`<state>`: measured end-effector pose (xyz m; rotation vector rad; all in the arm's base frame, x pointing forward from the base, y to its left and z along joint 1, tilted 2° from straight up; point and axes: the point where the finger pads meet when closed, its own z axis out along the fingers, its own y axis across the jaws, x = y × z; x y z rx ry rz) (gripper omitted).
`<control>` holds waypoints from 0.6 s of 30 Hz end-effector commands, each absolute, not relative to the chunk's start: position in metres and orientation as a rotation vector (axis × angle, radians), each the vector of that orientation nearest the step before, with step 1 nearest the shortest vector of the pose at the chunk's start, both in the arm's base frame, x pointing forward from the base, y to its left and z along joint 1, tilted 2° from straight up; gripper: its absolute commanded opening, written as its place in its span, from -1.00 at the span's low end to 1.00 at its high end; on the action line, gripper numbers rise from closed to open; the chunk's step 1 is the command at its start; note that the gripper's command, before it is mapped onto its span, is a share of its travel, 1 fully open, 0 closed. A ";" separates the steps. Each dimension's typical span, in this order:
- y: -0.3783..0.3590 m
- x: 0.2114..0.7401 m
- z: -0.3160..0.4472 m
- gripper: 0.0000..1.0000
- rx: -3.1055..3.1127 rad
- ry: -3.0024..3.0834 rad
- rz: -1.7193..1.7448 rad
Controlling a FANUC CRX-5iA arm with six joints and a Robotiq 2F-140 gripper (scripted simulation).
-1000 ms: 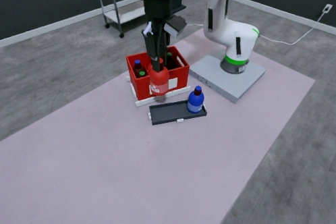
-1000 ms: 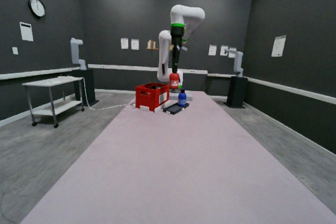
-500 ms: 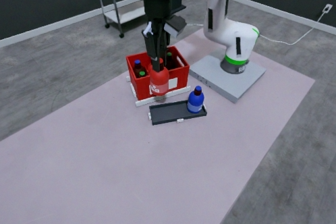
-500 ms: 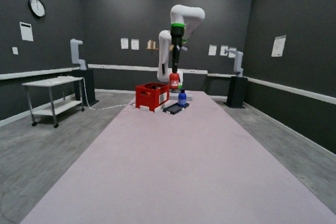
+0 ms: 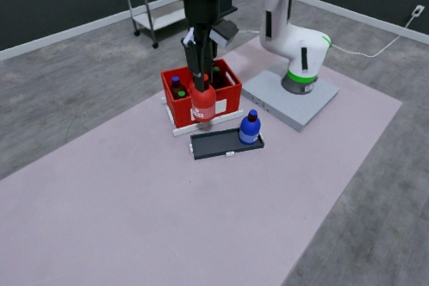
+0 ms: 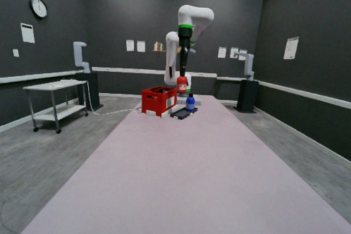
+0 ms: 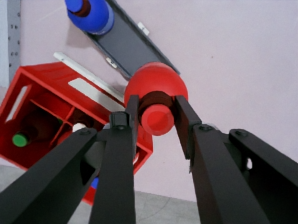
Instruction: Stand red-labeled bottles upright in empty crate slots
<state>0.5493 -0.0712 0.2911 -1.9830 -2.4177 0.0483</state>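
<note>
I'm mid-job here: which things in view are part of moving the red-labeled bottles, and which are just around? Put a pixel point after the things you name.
Part of the job:
- gripper [image 5: 202,84] [image 6: 182,74] [image 7: 156,108]
- red bottle [image 5: 203,103] [image 6: 182,84] [image 7: 156,80]
- blue bottle [image 5: 250,129] [image 6: 190,103] [image 7: 95,19], to stay standing
- tray [image 5: 215,144] [image 6: 180,113] [image 7: 131,47]
- crate [image 5: 183,112] [image 6: 151,102] [image 7: 50,75]

Just around:
- wheeled cart [image 5: 147,4] [image 6: 53,101]
- wall clock [image 6: 39,8]
- wall papers [image 6: 27,33]

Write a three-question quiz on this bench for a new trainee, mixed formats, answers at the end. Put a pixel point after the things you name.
1. True or false: the blue bottle [image 5: 250,129] [image 6: 190,103] [image 7: 95,19] is lying on its side on the tray [image 5: 215,146] [image 6: 182,113] [image 7: 131,49].
2. Fill in the blank: the end effector [image 5: 199,86] [image 6: 182,73] [image 7: 156,108] grips the red bottle [image 5: 203,103] [image 6: 182,84] [image 7: 156,77] by its ____.
3. Which colour is the crate [image 5: 176,112] [image 6: 151,101] [image 7: 52,75]?
A) green
B) red
C) white

Key: 1 false; 2 neck; 3 B
</note>
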 end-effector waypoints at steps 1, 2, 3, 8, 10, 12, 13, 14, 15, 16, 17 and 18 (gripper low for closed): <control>-0.072 0.549 0.292 -0.80 -1.985 -2.419 0.046; -0.072 0.549 0.292 -0.80 -1.985 -2.419 0.046; -0.072 0.549 0.292 -0.80 -1.985 -2.419 0.046; -0.072 0.547 0.292 -0.80 -1.985 -2.419 0.046; -0.073 0.546 0.292 -0.80 -1.985 -2.419 0.046; -0.073 0.545 0.292 -0.80 -1.985 -2.419 0.046; -0.073 0.545 0.292 -0.80 -1.985 -2.419 0.046; -0.074 0.544 0.292 -0.80 -1.985 -2.419 0.046; -0.074 0.544 0.292 -0.80 -1.985 -2.419 0.046; -0.074 0.544 0.292 -0.80 -1.985 -2.419 0.046; -0.074 0.544 0.292 -0.80 -1.985 -2.419 0.046; -0.074 0.543 0.292 -0.80 -1.985 -2.419 0.046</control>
